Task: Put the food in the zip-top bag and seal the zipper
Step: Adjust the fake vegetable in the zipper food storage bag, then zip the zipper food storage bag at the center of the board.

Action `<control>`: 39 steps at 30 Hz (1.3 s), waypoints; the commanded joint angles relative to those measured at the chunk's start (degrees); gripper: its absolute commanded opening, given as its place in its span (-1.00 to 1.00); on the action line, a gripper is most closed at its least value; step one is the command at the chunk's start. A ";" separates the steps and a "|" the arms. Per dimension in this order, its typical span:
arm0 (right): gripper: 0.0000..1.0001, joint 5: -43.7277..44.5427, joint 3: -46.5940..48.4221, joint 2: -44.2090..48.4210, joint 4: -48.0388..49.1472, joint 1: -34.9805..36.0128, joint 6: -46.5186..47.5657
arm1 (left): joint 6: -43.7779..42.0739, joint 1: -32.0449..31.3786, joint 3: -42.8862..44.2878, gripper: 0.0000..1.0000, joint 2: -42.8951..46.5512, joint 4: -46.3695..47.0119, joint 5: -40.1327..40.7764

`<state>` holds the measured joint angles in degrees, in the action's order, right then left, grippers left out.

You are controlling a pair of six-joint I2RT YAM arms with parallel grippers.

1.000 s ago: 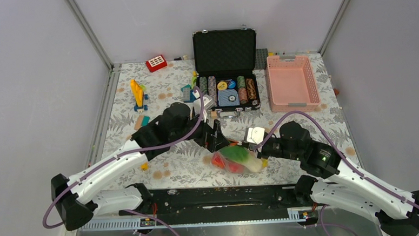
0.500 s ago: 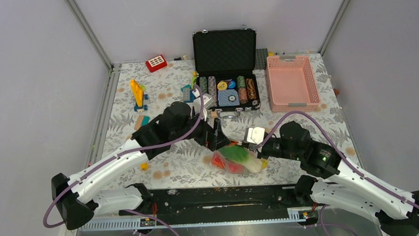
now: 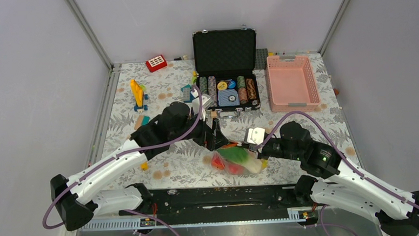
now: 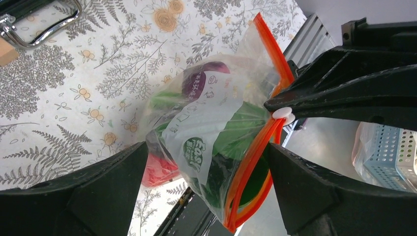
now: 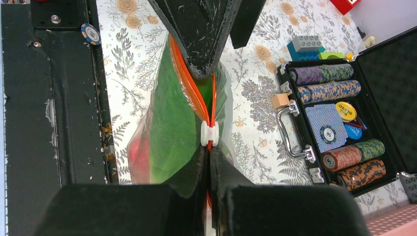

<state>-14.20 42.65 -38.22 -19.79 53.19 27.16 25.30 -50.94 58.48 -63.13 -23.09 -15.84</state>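
Closest to you, at the near edge of the flowery table (image 3: 172, 166), is the clear plastic zip-top bag (image 3: 236, 160), right between your two arms. It is floppy and full. Through its side you can see a green leafy toy (image 4: 236, 128), a purple ball (image 4: 196, 81) and a red piece (image 4: 157, 169).

Your right pincer (image 5: 209, 157) is squeezed tight on the thin orange-red zipper strip (image 5: 192, 88), just on its own side of the little white slider (image 5: 210, 133). Your left pincer (image 4: 205, 147) is spread wide, with the bag's mouth between its two fingers (image 4: 98, 196). I cannot tell if those fingers touch the bag.

The top camera shows only a bright lump between the pincers. The left wrist camera shows more. On its side of the slider the zipper strip splits into two lines with a gap, so the mouth is open there. Past the slider it looks like one flat band. The right wrist camera shows the zipper strip edge-on, and one loose poker chip (image 5: 91, 33) on the black rail (image 5: 49, 98).

The zipper strip runs long-ways from one pincer to the other, across the table. The mouth is held up, and the fat belly sags toward the near edge.

Farther back sit the open black case of poker chips (image 3: 227, 79) and the pink mesh basket (image 3: 292, 81).
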 commanded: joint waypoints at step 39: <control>-1.00 -1.73 2.95 -1.58 4.07 0.08 -4.94 | -21.69 0.01 1.72 0.91 7.44 4.98 -16.98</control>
<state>-14.09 42.26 -39.81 -18.72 53.19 23.53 12.91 -50.87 57.84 -57.58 -22.15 -25.10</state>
